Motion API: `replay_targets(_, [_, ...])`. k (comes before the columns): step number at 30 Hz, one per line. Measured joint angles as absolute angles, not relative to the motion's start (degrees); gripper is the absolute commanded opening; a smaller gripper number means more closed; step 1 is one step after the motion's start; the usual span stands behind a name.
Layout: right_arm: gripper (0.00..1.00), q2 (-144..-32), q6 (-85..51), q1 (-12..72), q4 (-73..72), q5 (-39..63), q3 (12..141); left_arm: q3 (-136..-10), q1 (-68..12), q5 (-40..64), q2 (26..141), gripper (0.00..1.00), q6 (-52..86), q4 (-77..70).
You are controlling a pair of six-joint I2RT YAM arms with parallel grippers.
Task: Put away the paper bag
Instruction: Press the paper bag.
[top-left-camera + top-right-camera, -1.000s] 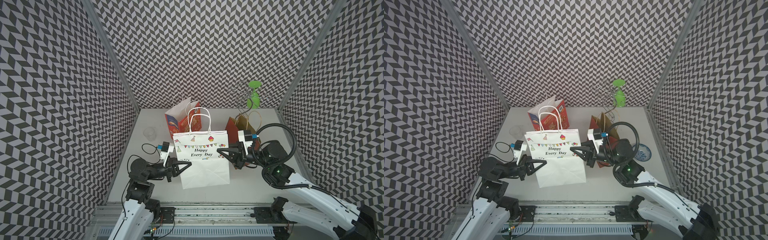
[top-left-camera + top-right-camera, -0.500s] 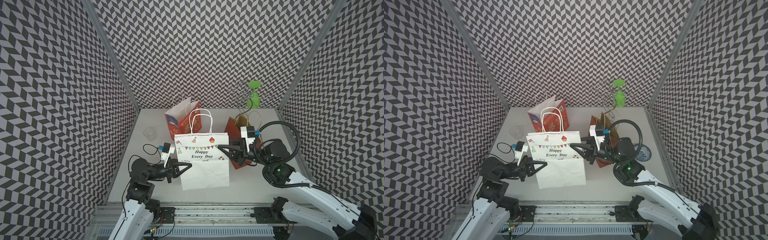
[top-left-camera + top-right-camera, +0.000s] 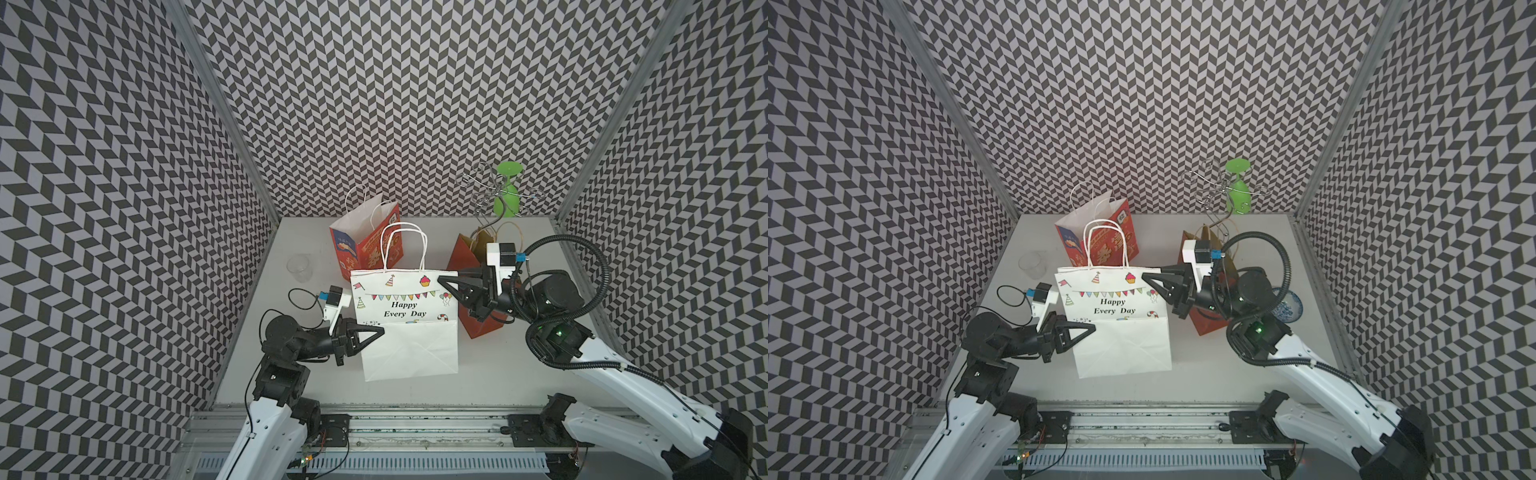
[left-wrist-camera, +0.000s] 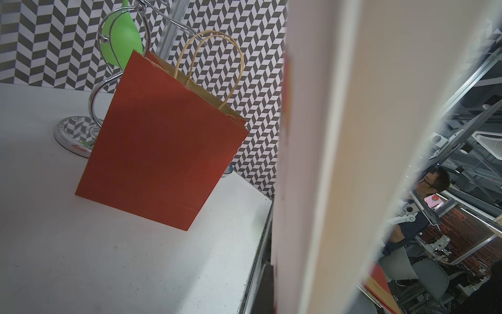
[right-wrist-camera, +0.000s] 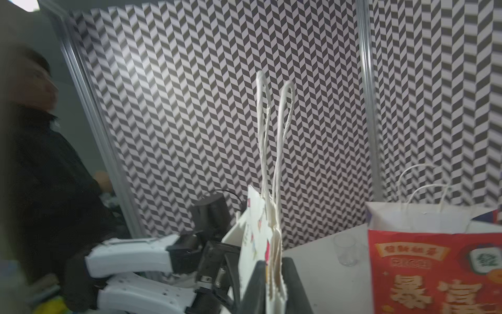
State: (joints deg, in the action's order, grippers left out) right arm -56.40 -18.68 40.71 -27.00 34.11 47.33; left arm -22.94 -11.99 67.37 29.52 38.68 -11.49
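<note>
Now the white bag [image 3: 405,328] stands toward the front of the surface [image 3: 415,399], pressed flat, handles up, with its base flap folded against the printed face. I cannot tell whether its lower edge rests on the surface.

The step in hand looks like carrying or laying down the flattened bag between two grips. To do it well, both arms should travel together at one pace, so the paper stays lightly taut and neither tears at a pinch nor buckles open. The path should avoid the printed bag [image 3: 365,241] just behind and the red bag [image 3: 473,270] beside the right arm. The tall handles should also stay clear of that arm's cable.

The left hand [image 3: 380,330] is closed on the bag's left edge, about halfway down. In the left wrist view the paper is a blurred band right of centre at close range. The right hand [image 3: 440,282] is closed on the top right corner. In the right wrist view its fingers [image 5: 258,282] sit either side of the serrated rim with no visible gap.
</note>
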Motion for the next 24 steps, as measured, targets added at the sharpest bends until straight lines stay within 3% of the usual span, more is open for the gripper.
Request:
replay_targets(2, [0.01, -56.4, -18.5, 40.7, -27.0, 34.1, 47.5, -22.9, -12.0, 67.4, 29.6, 0.0, 38.5, -11.5])
replay_targets(4, [0.35, -56.4, -18.5, 40.7, -26.7, 34.0, 47.5, -22.9, -12.0, 67.4, 29.7, 0.0, 38.3, -11.4])
replay_targets(6, [0.62, -56.4, -18.1, 40.7, -26.1, 33.1, 47.6, -22.9, -12.0, 67.4, 29.7, 0.0, 38.2, -11.2])
replay_targets(7, [0.68, -56.3, -17.6, 40.7, -25.3, 32.6, 47.7, -22.9, -12.0, 67.4, 29.7, 0.0, 38.0, -11.1])
replay_targets(17, [0.88, -47.4, -3.6, 40.7, -8.0, 27.6, 47.9, -25.2, -12.0, 64.9, 29.3, 0.0, 37.0, -12.0])
replay_targets(24, [0.95, -43.4, 1.9, 40.7, 0.8, 29.0, 45.0, -28.0, -12.0, 63.1, 28.9, 0.0, 37.3, -16.7])
